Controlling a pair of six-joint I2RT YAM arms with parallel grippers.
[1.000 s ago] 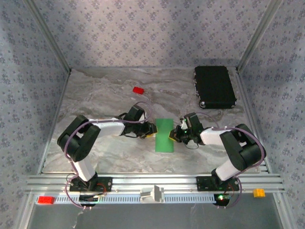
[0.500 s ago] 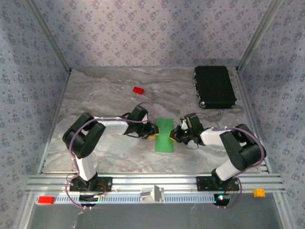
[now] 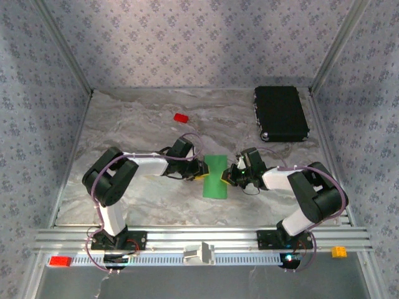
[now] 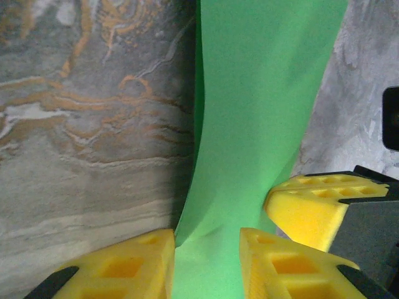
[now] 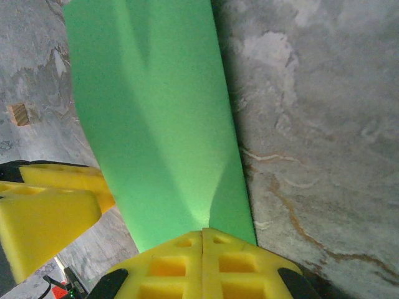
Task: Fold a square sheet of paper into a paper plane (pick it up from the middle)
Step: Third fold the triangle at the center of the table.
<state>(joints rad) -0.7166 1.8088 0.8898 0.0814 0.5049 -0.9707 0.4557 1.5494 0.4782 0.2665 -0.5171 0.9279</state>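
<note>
Notably, your right gripper (image 5: 202, 240) clamps the likely limp, crease-prone square sheet of paper (image 3: 216, 177) mid-edge; your left gripper (image 4: 206, 243) straddles the opposite edge, jaws parted, so grip lightly

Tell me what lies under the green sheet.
Beneath the raised edge of the green sheet, shadowed marble table shows. The rest underneath is covered by the paper itself.
</note>
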